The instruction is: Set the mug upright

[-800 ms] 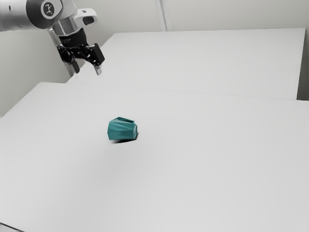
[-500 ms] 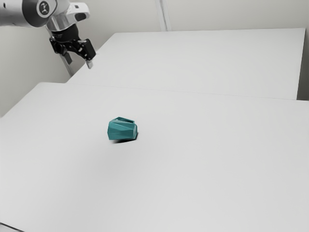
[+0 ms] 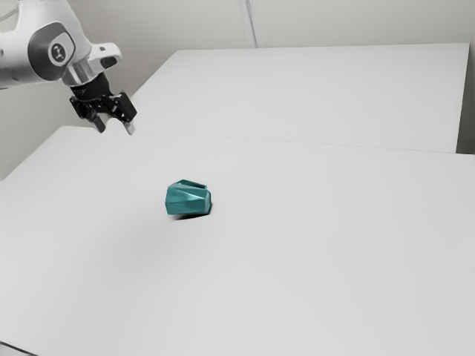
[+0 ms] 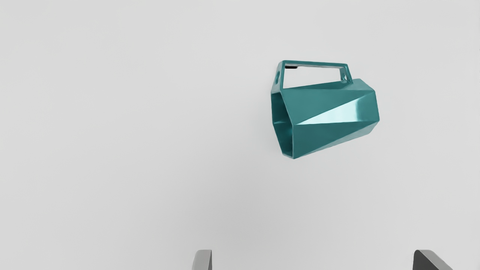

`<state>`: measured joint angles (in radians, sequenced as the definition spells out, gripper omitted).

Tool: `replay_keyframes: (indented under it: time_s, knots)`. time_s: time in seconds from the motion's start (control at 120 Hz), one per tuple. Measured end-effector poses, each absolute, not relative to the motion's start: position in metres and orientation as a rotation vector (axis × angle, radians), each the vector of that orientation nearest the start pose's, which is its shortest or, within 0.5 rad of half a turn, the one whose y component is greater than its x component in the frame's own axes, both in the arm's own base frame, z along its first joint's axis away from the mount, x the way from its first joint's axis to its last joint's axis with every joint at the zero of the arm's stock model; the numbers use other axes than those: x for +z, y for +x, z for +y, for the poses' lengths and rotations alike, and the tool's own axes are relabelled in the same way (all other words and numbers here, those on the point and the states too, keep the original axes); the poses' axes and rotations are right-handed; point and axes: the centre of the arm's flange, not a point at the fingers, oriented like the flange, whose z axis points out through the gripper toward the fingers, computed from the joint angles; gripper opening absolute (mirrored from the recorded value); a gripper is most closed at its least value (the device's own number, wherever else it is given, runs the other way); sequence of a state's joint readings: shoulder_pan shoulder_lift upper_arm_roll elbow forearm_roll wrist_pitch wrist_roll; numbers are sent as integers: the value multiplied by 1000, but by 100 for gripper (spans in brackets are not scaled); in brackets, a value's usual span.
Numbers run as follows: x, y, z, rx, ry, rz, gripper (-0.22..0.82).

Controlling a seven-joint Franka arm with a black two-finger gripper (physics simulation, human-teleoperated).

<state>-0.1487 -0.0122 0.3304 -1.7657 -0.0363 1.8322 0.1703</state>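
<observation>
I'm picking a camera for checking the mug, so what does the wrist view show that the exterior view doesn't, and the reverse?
Wrist view: the mug's open mouth and part of its hollow inside.

Exterior view: the white arm and the pale wall beyond the table.

Both: the teal mug lying on its side on the white table, its handle, and the end effector's fingers, apart and away from the mug.

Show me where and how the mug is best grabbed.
Probably by the outer bar of its handle, from above: the mug lies on its side, and that bar is thin, with a gap behind it where one finger of the open gripper should fit.
</observation>
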Motion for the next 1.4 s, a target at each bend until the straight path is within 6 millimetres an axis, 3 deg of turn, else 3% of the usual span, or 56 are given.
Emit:
replay_keyframes:
  time_s: [0.258, 0.708, 0.783, 0.975, 1.4]
  knots:
    - [510, 543, 135, -112, -3339, -220, 58]
    - [453, 511, 192, -204, -3682, -493, 58]
    - [435, 511, 202, -189, -3731, -533, 58]
    - [395, 522, 187, -140, -3882, -481, 58]
    - [330, 536, 208, -292, -4073, -431, 57]
